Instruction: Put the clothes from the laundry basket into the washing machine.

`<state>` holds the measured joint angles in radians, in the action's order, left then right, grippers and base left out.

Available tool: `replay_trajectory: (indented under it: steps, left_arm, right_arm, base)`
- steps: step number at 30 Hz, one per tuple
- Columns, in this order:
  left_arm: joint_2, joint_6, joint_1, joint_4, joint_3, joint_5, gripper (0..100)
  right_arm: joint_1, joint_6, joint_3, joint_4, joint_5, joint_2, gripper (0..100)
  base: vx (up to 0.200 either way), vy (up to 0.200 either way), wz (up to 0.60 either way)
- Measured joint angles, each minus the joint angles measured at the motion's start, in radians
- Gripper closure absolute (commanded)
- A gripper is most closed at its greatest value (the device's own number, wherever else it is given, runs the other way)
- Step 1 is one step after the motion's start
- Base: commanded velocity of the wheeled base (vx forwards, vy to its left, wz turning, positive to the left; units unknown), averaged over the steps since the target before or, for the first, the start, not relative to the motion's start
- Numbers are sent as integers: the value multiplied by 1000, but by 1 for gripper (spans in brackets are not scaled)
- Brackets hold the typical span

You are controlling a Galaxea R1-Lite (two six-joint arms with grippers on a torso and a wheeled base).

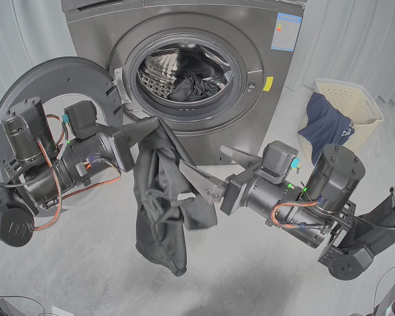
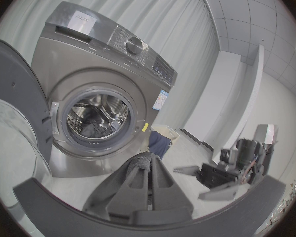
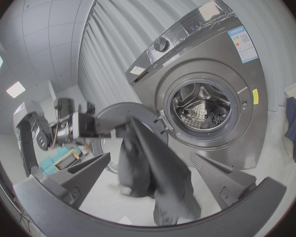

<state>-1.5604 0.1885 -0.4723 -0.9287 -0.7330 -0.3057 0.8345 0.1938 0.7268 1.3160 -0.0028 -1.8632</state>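
Holding the dark garment (image 1: 162, 207) pinched tight at its top, the left gripper (image 1: 151, 126) sits left of centre, and the cloth dangles mid-frame. The right gripper (image 1: 202, 156) beside it has its fingers spread wide, holding nothing. I think it should lift high so the long tail clears the round hole of the washing machine (image 1: 267, 44), upper centre, then push deep before letting go.

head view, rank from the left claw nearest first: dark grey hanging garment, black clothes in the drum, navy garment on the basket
1. Dark grey hanging garment: gripped in the left claw.
2. Black bundle of clothes: inside the steel drum, ahead.
3. Navy blue garment: draped over the cream plastic laundry basket, on the robot's right.
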Motion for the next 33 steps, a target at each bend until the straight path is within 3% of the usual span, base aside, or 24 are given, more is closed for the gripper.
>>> replay_trajectory:
  steps: [5,15,21,28,33]
  left_arm:
    - [-15,14,-7,-1,-57,66,100]
    - [9,21,-37,-2,-88,97,100]
    - [20,27,-43,-2,-95,111,100]
    - [31,66,-45,-2,-108,120,100]
    - [36,78,-46,-1,-113,121,100]
  right_arm:
    - [-21,-41,-104,5,30,16,0]
    - [-56,-69,-153,8,32,-33,0]
    - [-84,-78,-106,15,30,-101,0]
    - [-113,-82,-17,16,29,-167,0]
    - [-117,-86,35,16,29,-194,0]
  base:
    - [0,0,0]
    - [0,0,0]
    - [0,0,0]
    - [0,0,0]
    - [0,0,0]
